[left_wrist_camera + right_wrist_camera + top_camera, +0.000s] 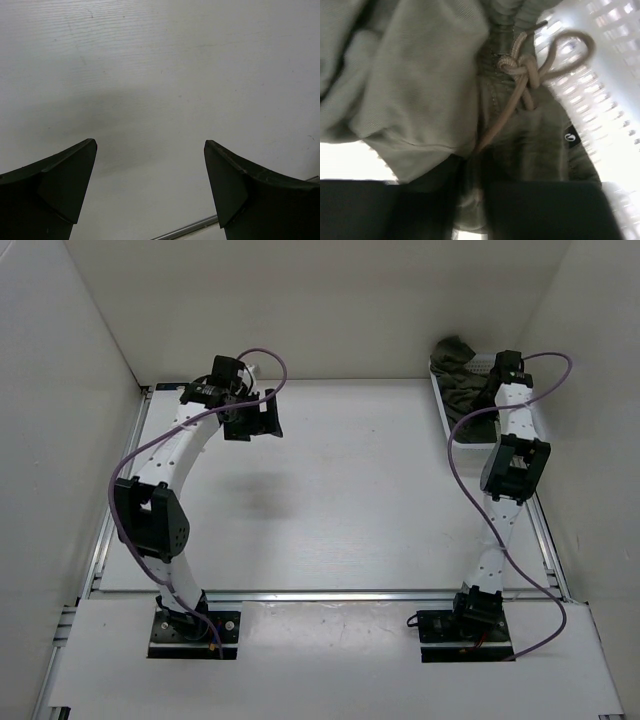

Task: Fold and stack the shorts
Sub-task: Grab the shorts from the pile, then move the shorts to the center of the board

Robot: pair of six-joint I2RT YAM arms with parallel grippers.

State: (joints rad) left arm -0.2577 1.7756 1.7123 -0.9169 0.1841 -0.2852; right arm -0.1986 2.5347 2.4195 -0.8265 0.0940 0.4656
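Filling basket (615,105) — olive shorts (420,85)

Shorts (420,90) dull olive-green, drawstring (517,75) tan (1 small black tag (571,136), white mark); basket (610,90) white mesh; desk (160,75) white.

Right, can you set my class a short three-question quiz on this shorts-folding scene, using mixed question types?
1. True or false: the left gripper hangs open over the table, holding nothing.
2. Where do the shorts lie? A: spread on the table's middle. B: bunched in the white basket at the far right. C: hanging over the table's near edge.
3. Fill the gap: the right gripper has closed on the shorts' fabric near the knotted ____.

Key: 1 true; 2 B; 3 drawstring.
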